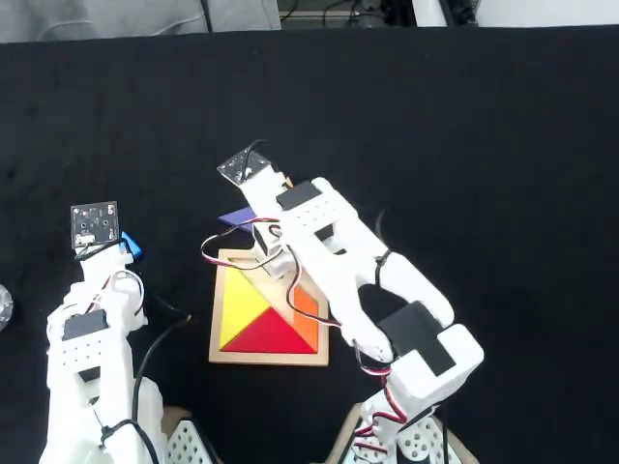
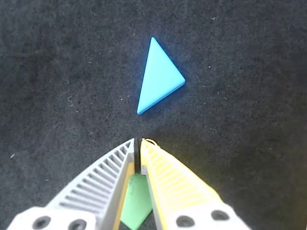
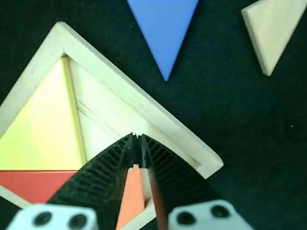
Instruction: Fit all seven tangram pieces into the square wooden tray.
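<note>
The square wooden tray (image 1: 221,311) lies at the table's middle front and holds a yellow triangle (image 1: 242,307), a red triangle (image 1: 274,334) and an orange piece (image 1: 307,304). My right gripper (image 3: 136,139) is shut, its tips low over the tray's bare floor (image 3: 103,127) just inside the rim, with the orange piece (image 3: 131,196) under the fingers. Outside the tray's far side lie a blue triangle (image 3: 163,28) and a pale wooden triangle (image 3: 272,28). My left gripper (image 2: 139,143) is shut above the black mat, a light blue triangle (image 2: 158,76) just ahead of its tips and a green piece (image 2: 136,203) beneath its fingers.
The black mat (image 1: 464,145) covers the table, with free room at the back and right. The right arm (image 1: 338,261) stretches over the tray's right side. A small grey round object (image 1: 4,304) sits at the left edge.
</note>
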Controlling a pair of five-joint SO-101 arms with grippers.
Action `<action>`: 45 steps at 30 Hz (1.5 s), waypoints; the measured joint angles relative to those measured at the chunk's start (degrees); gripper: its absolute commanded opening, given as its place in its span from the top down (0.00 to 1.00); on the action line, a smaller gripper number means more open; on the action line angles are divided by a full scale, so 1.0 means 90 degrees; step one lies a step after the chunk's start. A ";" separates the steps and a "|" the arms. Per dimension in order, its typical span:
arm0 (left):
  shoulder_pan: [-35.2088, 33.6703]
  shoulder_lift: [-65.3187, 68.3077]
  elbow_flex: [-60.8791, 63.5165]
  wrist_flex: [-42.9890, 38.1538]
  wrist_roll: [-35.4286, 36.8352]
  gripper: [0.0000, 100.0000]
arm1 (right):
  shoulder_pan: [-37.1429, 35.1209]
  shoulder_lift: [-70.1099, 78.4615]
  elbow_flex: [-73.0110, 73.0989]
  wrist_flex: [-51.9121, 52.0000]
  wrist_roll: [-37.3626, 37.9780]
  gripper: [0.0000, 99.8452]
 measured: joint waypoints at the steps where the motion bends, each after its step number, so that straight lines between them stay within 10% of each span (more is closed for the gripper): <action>1: 0.0000 0.0000 0.0000 0.0000 0.0000 0.97 | 0.0000 0.0117 -0.0010 0.0000 0.0000 0.99; 18: 0.0000 0.0000 0.0000 0.0000 0.0000 0.97 | 0.0098 0.1553 -0.1729 0.0127 0.0020 0.99; 30: 0.0000 0.0000 0.0000 0.0000 0.0000 0.97 | 0.0137 0.1592 -0.4269 0.3067 0.0020 0.99; 37: 0.0000 0.0000 0.0000 0.0000 0.0000 0.97 | 0.0615 0.2042 -0.5333 0.2891 0.0020 0.99; 45: -0.0576 0.0000 0.0000 0.0000 0.0000 0.97 | 0.0508 0.2706 -0.6037 0.2969 0.1954 0.83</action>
